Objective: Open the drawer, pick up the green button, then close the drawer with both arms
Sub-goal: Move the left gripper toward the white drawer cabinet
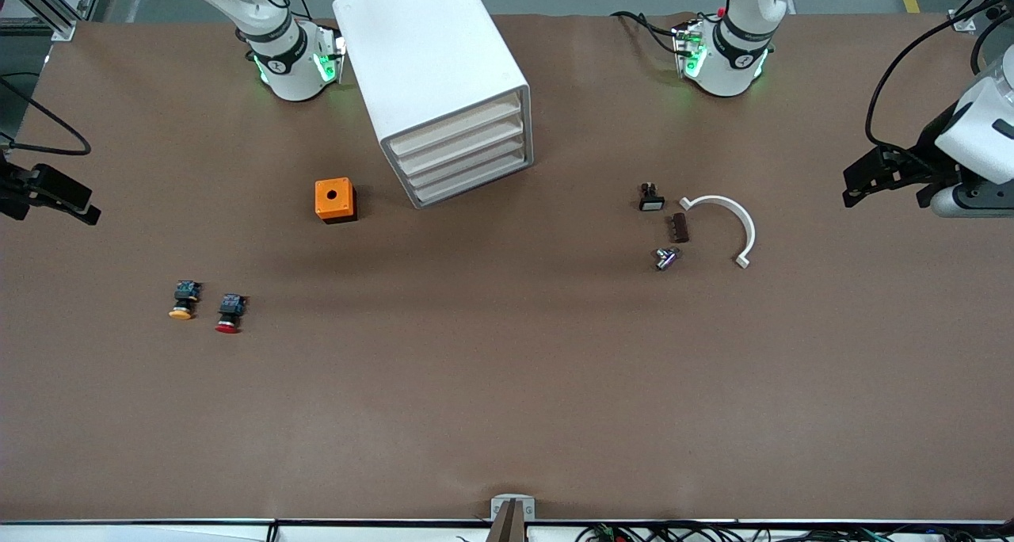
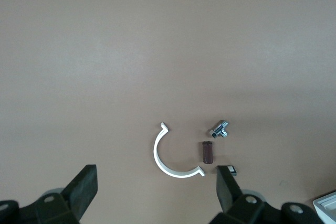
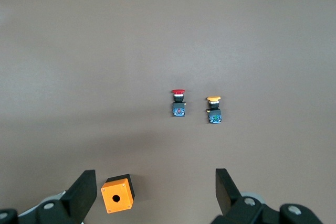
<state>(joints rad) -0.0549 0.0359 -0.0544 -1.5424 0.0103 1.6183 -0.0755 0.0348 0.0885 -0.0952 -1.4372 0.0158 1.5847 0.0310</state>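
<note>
Nearest to the front camera, toward the right arm's end of the desk: yellow-capped button and red-capped button, side by side. Farther: orange box with a round hole; toward the left arm's end, metal fitting, brown block, white half-ring clip, small black switch. Farthest: white cabinet, all four drawers shut.

Green button not visible; probably inside one drawer, cannot tell which.

Left tool released, fingers wide apart, waiting above the clip. Right tool released too, waiting above the orange box.

Risks: pulling the wrong drawer; cabinet sliding on the desk if not held by the second arm; taking a yellow or red cap by mistake.

No readable writing or brand.
</note>
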